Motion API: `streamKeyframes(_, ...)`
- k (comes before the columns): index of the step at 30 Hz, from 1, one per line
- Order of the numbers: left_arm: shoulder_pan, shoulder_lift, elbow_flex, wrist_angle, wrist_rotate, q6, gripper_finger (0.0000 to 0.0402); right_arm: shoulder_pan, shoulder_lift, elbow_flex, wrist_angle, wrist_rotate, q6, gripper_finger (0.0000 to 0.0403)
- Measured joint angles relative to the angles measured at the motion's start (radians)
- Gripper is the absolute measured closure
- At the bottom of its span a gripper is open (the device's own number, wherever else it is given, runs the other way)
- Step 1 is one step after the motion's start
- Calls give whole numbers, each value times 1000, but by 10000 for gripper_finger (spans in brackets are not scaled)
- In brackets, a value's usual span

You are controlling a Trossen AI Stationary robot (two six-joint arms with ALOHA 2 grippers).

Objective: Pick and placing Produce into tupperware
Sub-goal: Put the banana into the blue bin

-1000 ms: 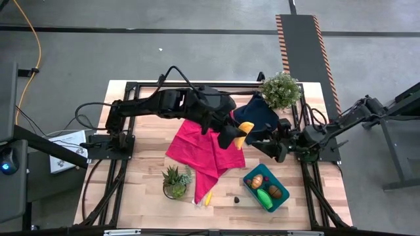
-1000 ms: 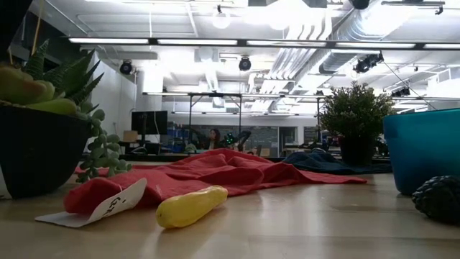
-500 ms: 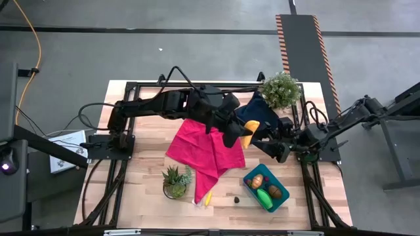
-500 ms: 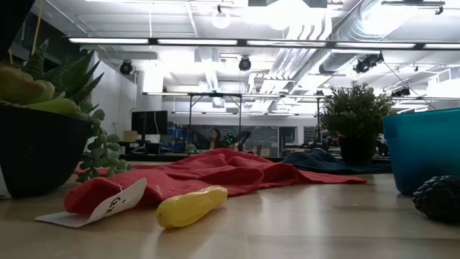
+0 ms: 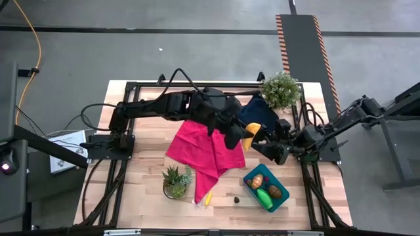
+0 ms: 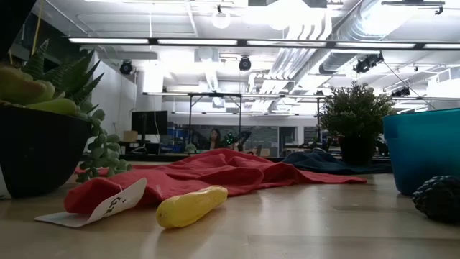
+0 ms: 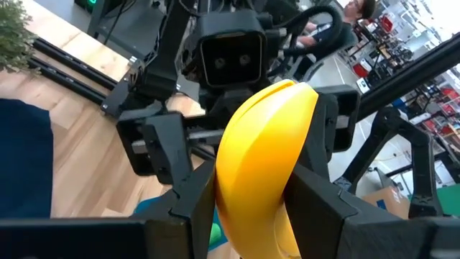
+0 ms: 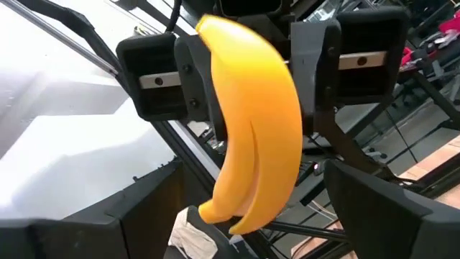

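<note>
One banana [image 5: 247,136] is pinched in your left gripper [image 5: 244,139], your right gripper [image 5: 272,149] waits wide open, so next pass it across toward the tupperware [image 5: 282,200].

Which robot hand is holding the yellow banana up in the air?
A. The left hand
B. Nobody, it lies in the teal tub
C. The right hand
A. The left hand is shut on the banana, fingers pressed to both its sides, while the right hand waits open just in front of it.
</note>
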Motion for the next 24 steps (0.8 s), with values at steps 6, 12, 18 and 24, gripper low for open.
streamKeyframes(6, 0, 0, 0, 6, 0, -13, 261, -3, 6, 0, 22, -22, 3, 80)
streamKeyframes(12, -4, 15, 0, 11, 2, -16, 261, -3, 6, 0, 23, -32, 0, 101)
streamKeyframes(18, -10, 36, 0, 20, 11, -17, 261, -3, 6, -1, 15, -40, 9, 123)
streamKeyframes(24, -11, 34, 0, 45, 12, -19, 261, -3, 7, -2, 5, -52, 19, 149)
